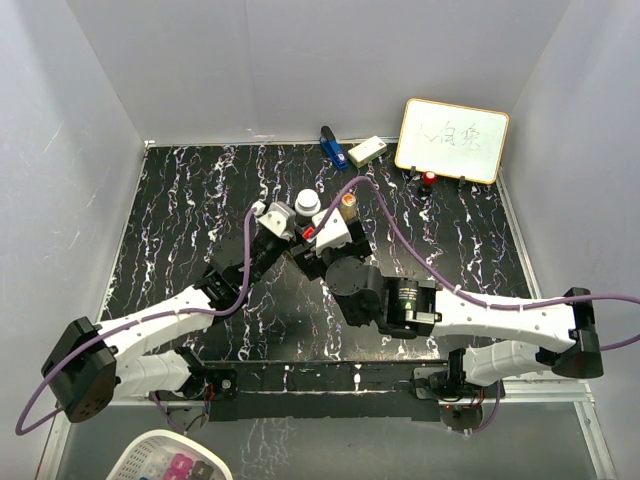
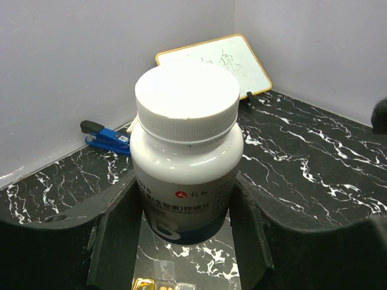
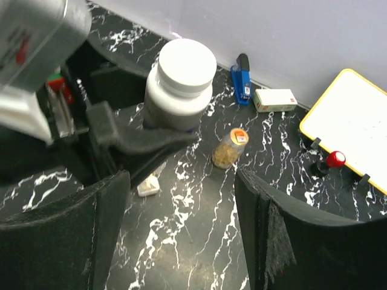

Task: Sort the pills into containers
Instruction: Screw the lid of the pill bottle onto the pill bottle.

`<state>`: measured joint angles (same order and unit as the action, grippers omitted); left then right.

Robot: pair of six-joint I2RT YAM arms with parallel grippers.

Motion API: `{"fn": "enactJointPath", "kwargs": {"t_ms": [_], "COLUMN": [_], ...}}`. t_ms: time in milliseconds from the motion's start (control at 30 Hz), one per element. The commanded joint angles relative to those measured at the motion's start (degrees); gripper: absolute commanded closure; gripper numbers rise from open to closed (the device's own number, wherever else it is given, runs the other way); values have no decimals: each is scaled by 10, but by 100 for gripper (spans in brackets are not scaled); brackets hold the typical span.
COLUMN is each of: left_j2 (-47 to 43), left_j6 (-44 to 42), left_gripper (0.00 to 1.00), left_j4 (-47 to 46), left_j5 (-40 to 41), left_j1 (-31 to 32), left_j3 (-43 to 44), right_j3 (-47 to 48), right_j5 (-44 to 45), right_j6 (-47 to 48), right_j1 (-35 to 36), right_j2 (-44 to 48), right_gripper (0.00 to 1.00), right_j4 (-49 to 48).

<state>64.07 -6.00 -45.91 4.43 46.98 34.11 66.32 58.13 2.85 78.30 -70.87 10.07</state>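
Holding white-capped bottle (image 2: 184, 163) clamped in my left gripper (image 2: 184, 205), cap (image 2: 186, 96) still on — right gripper (image 3: 181, 229) apart, empty; amber bottle (image 3: 230, 149) near it; sorting barely begun, I judge.

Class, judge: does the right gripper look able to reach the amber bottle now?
Probably yes: the right gripper is open, bare table lies before the amber bottle, and the left gripper holds the white-capped bottle aside.
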Motion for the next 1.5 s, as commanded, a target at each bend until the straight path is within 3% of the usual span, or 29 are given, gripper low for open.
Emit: {"fn": "enactJointPath", "kwargs": {"t_ms": [0,433,767,1000,1167,1467], "left_j2": [4,-72,-101,-80,-71,-60], "left_j6": [1,36,68,76,79,94], "left_gripper": [100,100,100,100,100,100], "left_j4": [-43,-4,27,44,45,33], "left_j5": [3,-86,-217,-235,-257,-292], "left_j1": [8,8,8,7,7,8], "left_j3": [36,-3,-6,11,19,29], "right_j3": [25,-3,-34,-57,-62,-62], "right_j5": [-47,45,-25,-94,-111,-112], "right_j6": [-31,-60,-69,-64,-60,-57], "right_j1": [24,34,34,34,34,34], "right_j2": [19,160,173,197,199,176], "right_gripper": [31,35,28,22,17,17], "right_j4": [9,42,19,-2,-2,-2]}}
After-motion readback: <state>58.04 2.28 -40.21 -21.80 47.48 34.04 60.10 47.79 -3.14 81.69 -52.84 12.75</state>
